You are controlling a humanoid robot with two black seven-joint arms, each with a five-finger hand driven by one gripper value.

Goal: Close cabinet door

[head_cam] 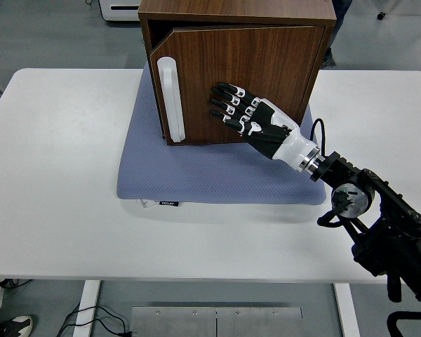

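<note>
A dark wooden cabinet point(238, 14) stands on a blue-grey mat point(196, 175) at the back of the white table. Its door point(266, 70) is hinged on the right and stands only slightly ajar, with a thin dark gap at the left and top. A white vertical handle point(170, 98) sits at the door's left edge. My right hand point(231, 107) has its fingers point(223, 98) spread flat against the door's front, right of the handle, holding nothing. The left arm is out of view.
The white table point(63, 196) spreads wide to the left and in front of the mat. A black cable point(314, 133) loops by my right wrist. Grey floor and a white appliance point(119, 8) lie behind the table.
</note>
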